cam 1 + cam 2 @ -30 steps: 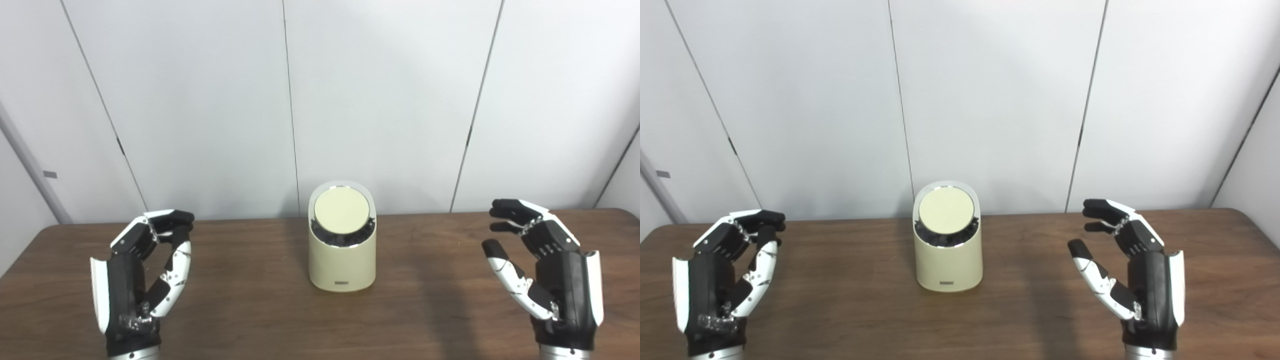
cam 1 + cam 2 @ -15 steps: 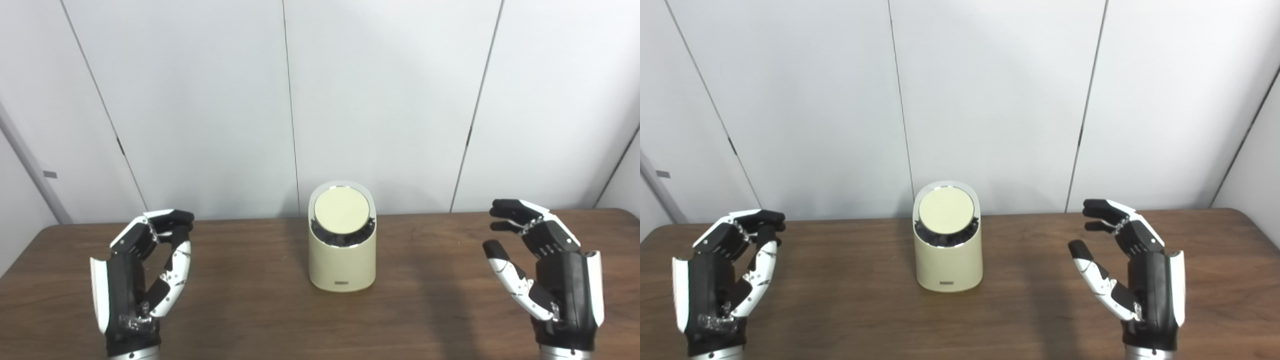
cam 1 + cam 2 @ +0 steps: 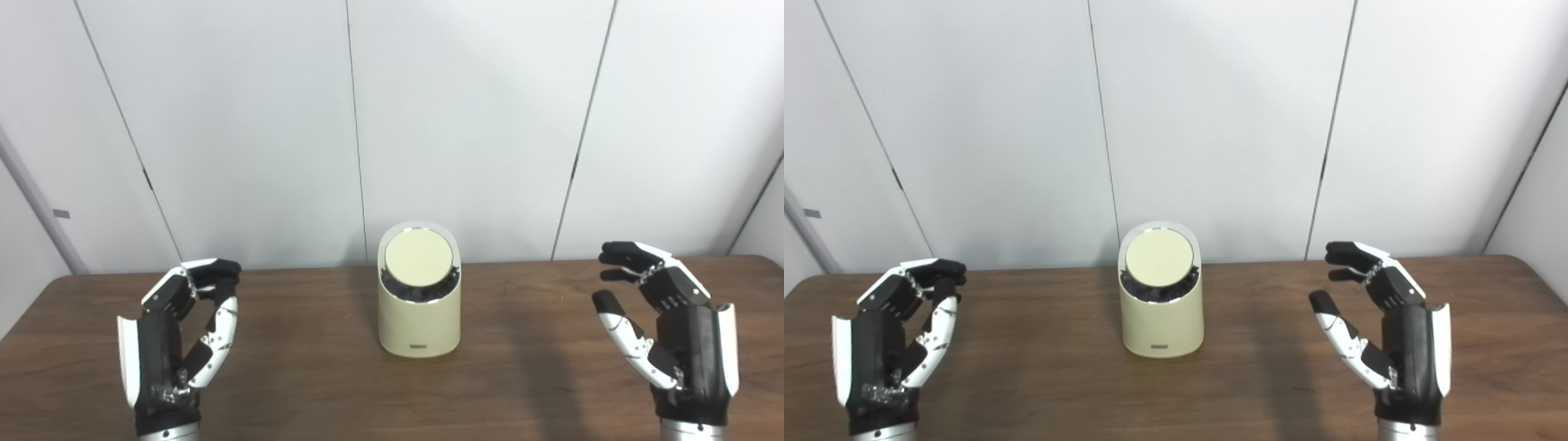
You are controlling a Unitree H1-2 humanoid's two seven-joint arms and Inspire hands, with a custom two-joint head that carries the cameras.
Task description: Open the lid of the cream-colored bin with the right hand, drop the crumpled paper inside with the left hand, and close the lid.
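Right hand (image 3: 670, 331) and left hand (image 3: 174, 334) both released, holding nothing, either side of the cream-colored bin (image 3: 419, 306)

In the left eye view the bin stands mid-table (image 3: 306, 380), well apart from both hands, its round lid (image 3: 419, 256) tilted toward the camera and seated. In the right eye view the right hand (image 3: 1387, 334) has fingers spread and the left hand (image 3: 894, 337) is half curled and empty; no crumpled paper shows anywhere. To do the opening well, I judge the right hand should reach leftward and press the lid squarely without nudging the bin
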